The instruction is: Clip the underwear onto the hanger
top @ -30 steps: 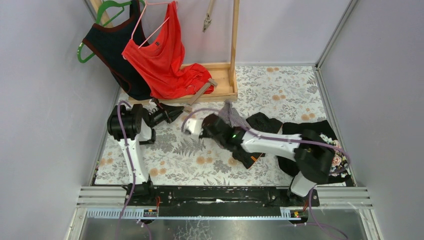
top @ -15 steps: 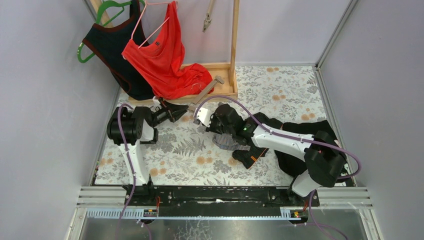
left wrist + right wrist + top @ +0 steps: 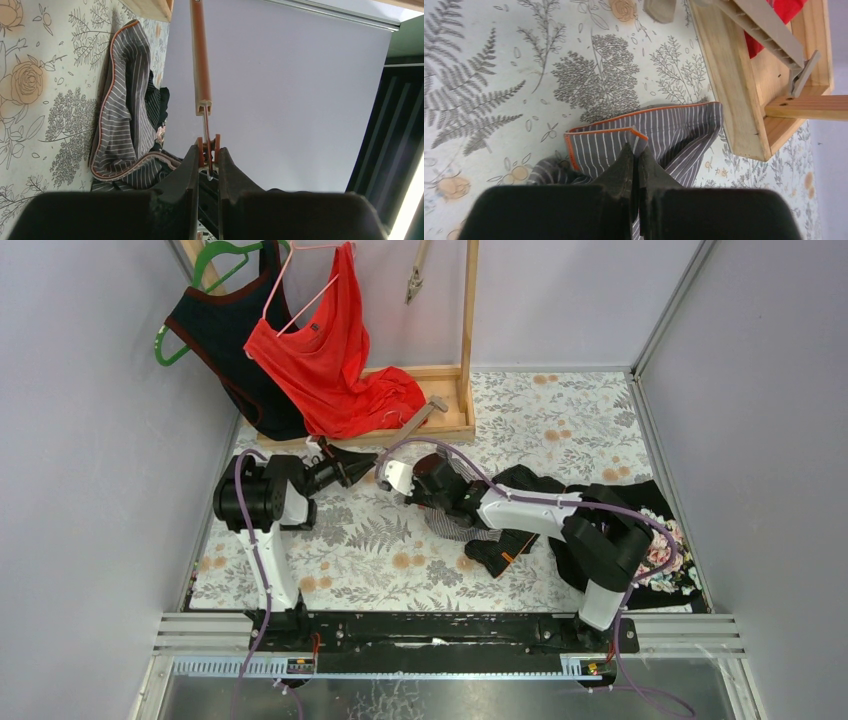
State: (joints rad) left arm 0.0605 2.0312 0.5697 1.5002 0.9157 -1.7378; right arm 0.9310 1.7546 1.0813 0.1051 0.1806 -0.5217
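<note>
Left tool [image 3: 205,159] is clamping the hanger [image 3: 200,55] by its clip [image 3: 208,144]. Right tool [image 3: 636,159] is pinching the striped underwear [image 3: 679,132], which is resting mid-surface [image 3: 600,420] toward the far-left corner. The waistband [image 3: 604,132] should be entering the clip squarely.

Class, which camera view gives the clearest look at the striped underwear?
The right wrist view: the striped underwear fills the middle, orange trim plain, pinched by the right hand. The left wrist view shows it sideways; the top view hides most under the right arm.
</note>
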